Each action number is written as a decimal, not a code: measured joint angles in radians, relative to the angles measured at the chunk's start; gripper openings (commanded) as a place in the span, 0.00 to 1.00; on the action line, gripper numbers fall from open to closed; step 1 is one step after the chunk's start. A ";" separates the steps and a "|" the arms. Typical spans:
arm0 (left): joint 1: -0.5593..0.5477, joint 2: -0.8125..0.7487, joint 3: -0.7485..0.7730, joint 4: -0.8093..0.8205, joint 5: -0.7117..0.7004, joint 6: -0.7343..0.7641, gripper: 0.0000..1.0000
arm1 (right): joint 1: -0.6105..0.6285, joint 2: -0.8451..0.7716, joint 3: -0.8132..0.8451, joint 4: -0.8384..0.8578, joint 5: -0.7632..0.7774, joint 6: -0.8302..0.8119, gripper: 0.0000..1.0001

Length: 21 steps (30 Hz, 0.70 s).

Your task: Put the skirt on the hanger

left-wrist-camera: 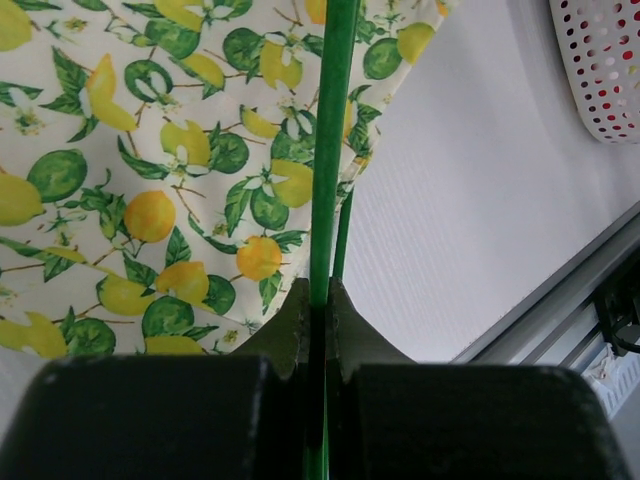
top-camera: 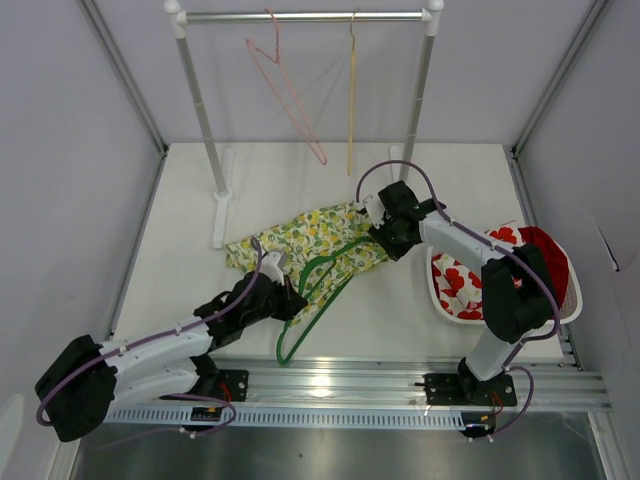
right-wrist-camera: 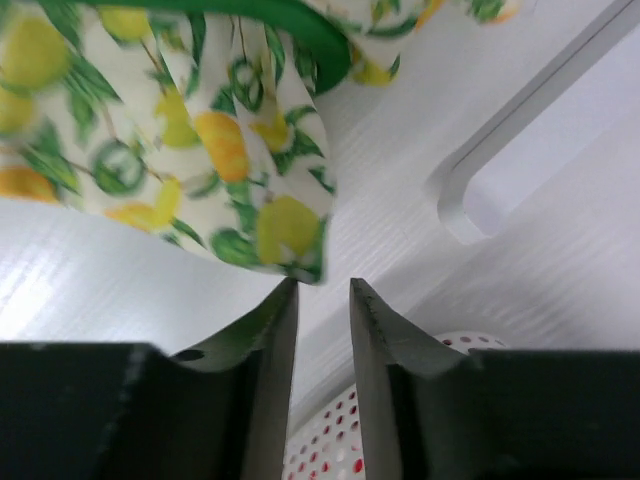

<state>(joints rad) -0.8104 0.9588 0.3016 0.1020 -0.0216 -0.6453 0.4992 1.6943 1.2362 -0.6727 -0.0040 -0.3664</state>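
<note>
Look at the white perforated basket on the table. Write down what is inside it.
The basket holds red-and-white patterned cloth and a plain red piece. The right arm covers its middle, and anything beneath the cloth is hidden.

Three hangers: a green hanger (left-wrist-camera: 330,150) near, a pink hanger (top-camera: 300,115) and a yellow hanger (top-camera: 351,100) far (both hanging); one skirt (top-camera: 300,232), one basket (top-camera: 440,298), one rack (top-camera: 300,16).
</note>
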 measured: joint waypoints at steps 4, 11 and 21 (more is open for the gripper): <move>0.007 0.024 0.000 0.025 0.008 0.017 0.00 | 0.002 -0.003 -0.039 0.006 -0.007 -0.005 0.68; 0.009 0.042 0.000 0.051 0.011 0.019 0.00 | 0.021 -0.018 -0.065 -0.003 -0.066 0.020 0.70; 0.009 0.040 -0.001 0.054 0.018 0.019 0.00 | 0.009 0.034 -0.065 0.044 -0.162 0.064 0.65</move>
<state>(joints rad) -0.8013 0.9989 0.3008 0.1558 -0.0040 -0.6266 0.5079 1.7283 1.1709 -0.6285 -0.1658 -0.3019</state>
